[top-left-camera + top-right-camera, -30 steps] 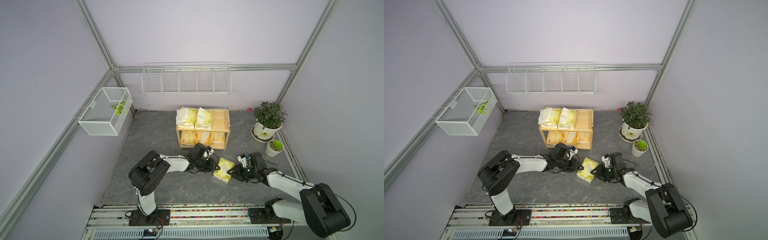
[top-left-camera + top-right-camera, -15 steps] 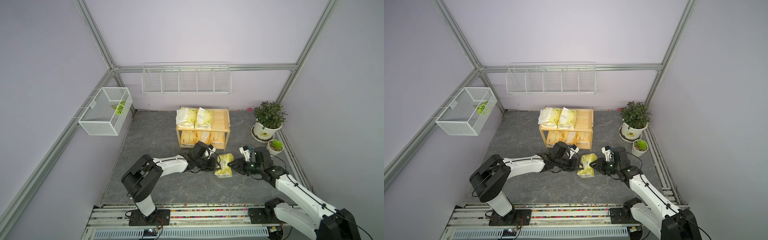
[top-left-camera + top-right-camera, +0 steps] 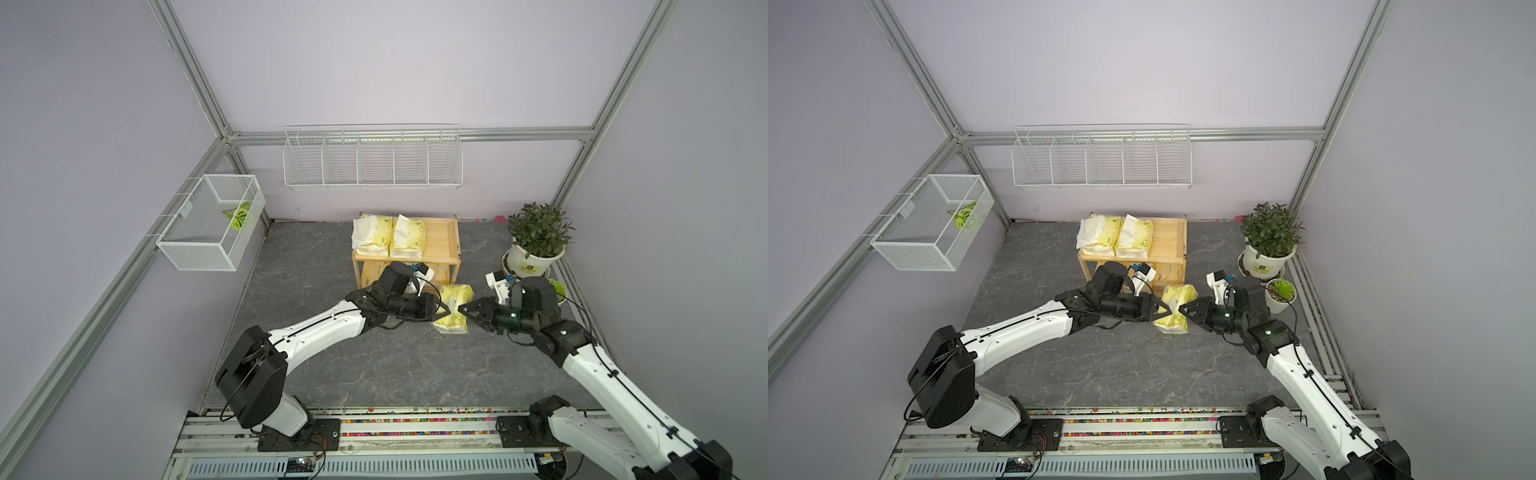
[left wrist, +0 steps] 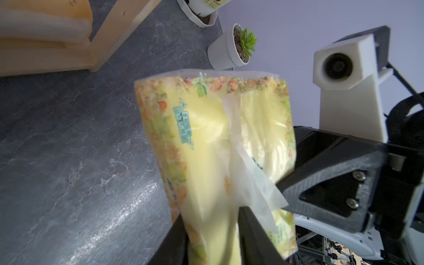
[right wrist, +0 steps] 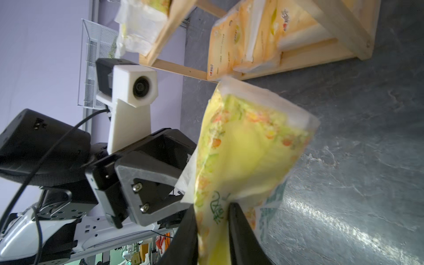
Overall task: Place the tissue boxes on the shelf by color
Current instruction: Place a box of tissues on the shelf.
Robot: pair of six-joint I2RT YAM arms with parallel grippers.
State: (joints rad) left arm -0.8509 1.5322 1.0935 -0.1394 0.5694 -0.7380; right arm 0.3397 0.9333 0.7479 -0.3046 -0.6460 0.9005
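Fingers (image 4: 252, 247) on pack (image 4: 206, 149) — teal lettering (image 4: 183, 128) blurred

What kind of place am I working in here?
Probably a robot test cell dressed as a home corner, not a real room: bare aluminium framing holds plain lilac walls, a mounting rail runs along the front edge, and the wooden shelf and potted plant sit on a stone-look mat.

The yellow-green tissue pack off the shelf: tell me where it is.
In both top views the yellow-green pack is pinched between the left gripper and right gripper, just in front of the shelf.
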